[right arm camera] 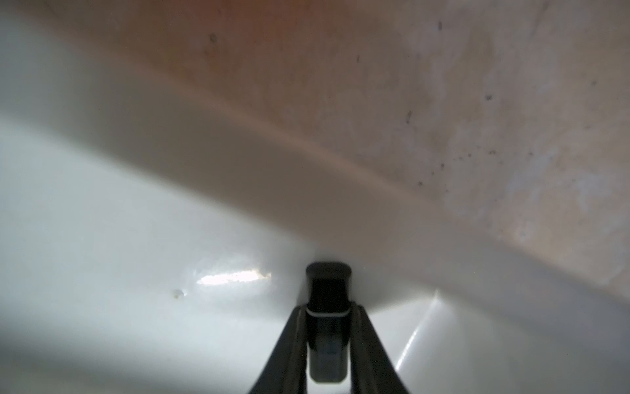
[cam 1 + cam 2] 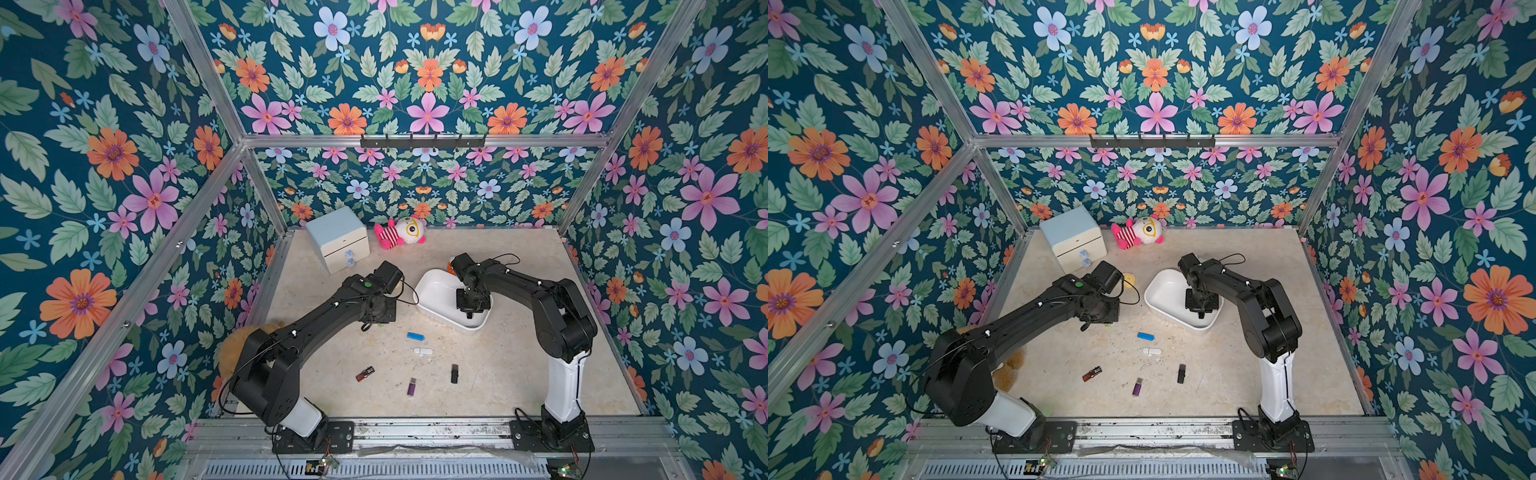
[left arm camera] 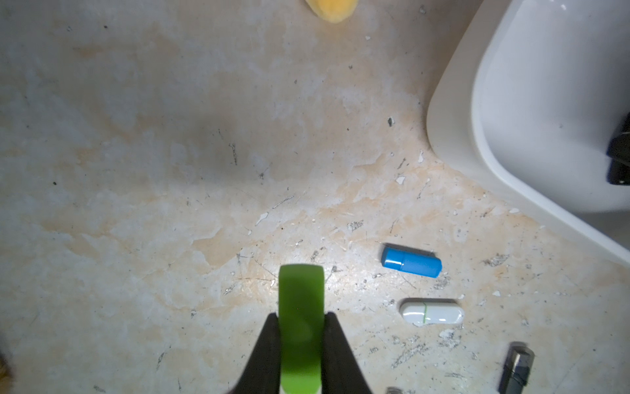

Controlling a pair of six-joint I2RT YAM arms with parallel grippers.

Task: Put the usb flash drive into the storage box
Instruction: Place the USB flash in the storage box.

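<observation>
Storage box [image 2: 434, 291]: glossy white plastic, rounded corners, centre-right on scuffed beige mottled tabletop [image 2: 507, 365]; floral-papered walls [image 2: 124, 174]. Right gripper [image 1: 329, 308] points down inside box, jaws flanking smooth black usb flash drive [image 1: 329, 285]; clamped or loose, can't tell. Left gripper [image 3: 301, 317], left of box, pinches green drive [image 3: 301, 290] above tabletop.

My shallow white plastic storage box [image 3: 453, 112] looks glossy and smooth; my mottled beige surface [image 3: 170, 102] is matt, scratched, flaking.
</observation>
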